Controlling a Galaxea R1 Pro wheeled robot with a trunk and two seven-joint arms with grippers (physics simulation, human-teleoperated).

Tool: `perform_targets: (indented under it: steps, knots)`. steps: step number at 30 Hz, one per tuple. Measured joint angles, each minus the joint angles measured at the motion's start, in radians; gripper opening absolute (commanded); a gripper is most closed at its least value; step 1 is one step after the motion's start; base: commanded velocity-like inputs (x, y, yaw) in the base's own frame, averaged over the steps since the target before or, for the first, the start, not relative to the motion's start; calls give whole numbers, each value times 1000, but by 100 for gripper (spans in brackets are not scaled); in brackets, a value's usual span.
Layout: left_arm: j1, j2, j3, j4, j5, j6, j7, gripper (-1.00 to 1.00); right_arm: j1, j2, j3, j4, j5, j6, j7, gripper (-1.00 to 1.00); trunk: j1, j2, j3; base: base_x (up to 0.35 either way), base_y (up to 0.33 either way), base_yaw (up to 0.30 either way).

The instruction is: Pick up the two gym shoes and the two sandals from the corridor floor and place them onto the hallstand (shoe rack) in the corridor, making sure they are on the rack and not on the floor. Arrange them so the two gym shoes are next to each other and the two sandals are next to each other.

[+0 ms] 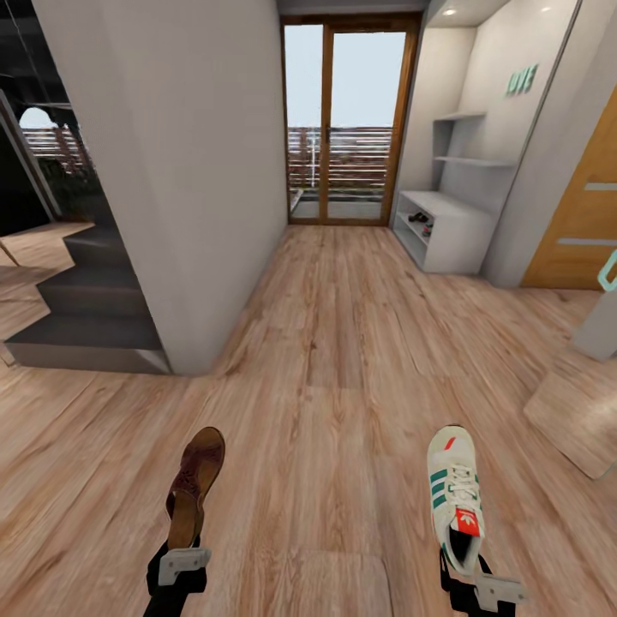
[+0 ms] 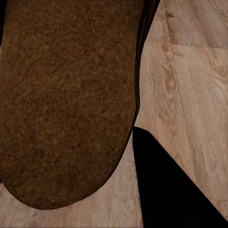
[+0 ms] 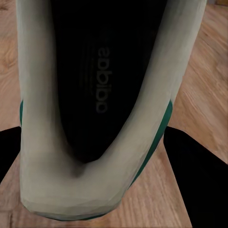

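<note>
My left gripper (image 1: pixel 182 553) is shut on the heel end of a brown sandal (image 1: pixel 195 484), held above the corridor floor (image 1: pixel 343 343) with its toe pointing forward. In the left wrist view the sandal's brown sole (image 2: pixel 66 104) is close up beside one black finger (image 2: pixel 166 190). My right gripper (image 1: pixel 468 572) is shut on the heel of a white gym shoe (image 1: pixel 454 497) with green stripes. Its dark inside (image 3: pixel 99 95) sits between both black fingers (image 3: pixel 199 171). The pale-grey hallstand (image 1: pixel 458 236) stands far ahead on the right, with small dark items (image 1: pixel 421 219) on its open shelf.
A grey wall block (image 1: pixel 188 171) and dark steps (image 1: pixel 86 300) stand on the left. A glass door (image 1: pixel 347 120) closes the corridor's far end. A wooden door (image 1: pixel 583 214) and a grey object (image 1: pixel 600 330) are on the right.
</note>
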Motion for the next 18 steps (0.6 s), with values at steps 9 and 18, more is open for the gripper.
perform_targets:
  steps: [9,18]
  knots:
    - [0,0,0,0,0,-1,0,-100,0,0,0,0,0,0,0,-100,0,0,0,335,-85,0]
    - [0,0,0,0,0,-1,0,-100,0,0,0,0,0,0,0,-100,0,0,0,335,-85,0]
